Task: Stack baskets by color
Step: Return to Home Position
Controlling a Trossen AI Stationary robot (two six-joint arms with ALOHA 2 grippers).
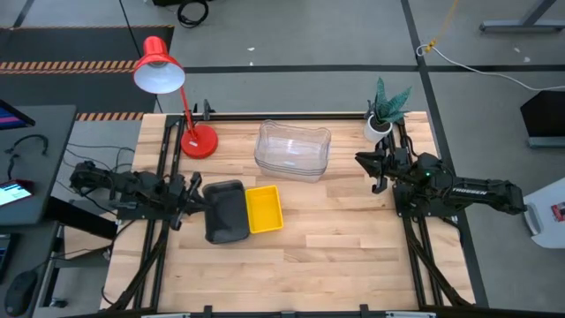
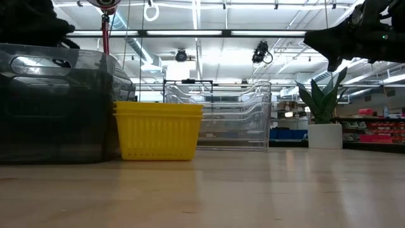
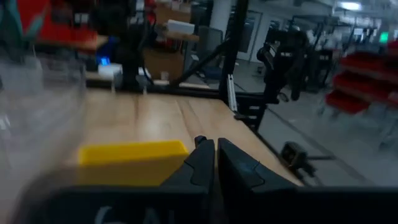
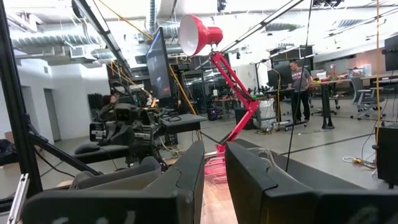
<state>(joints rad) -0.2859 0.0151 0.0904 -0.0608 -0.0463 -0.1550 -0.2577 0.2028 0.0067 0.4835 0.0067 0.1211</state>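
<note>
On the desk (image 1: 335, 238), seen from above, the left pincer (image 3: 211, 143) sits at the far 9 o'clock side, its tips pointing toward 3 o'clock. Its fingers are pressed together with barely a slit between them, and they grip nothing. The dark grey baskets (image 1: 225, 212) lie just beside those tips, but whether they touch them cannot be told. The red desk lamp (image 1: 159, 72) stands at 11 o'clock from the grey stack. Its base is on the desk's back edge and its shade leans out past the corner.

The yellow baskets (image 1: 264, 208) are nested in one pile right against the grey stack at its 3 o'clock. The low view shows their rims layered one over another. The clear baskets (image 1: 293, 150) are also nested, at 1 o'clock from the yellow pile and apart from it.

A small potted plant (image 1: 386, 106) stands at the back right corner. The right pincer (image 4: 214, 149) hangs above the desk at 6 o'clock from the plant, well apart from every basket. Its fingers are parted by a narrow gap and hold nothing. Nothing lies between the pincer and the stacks. In its wrist view a person (image 4: 300, 81) stands far off in the room
</note>
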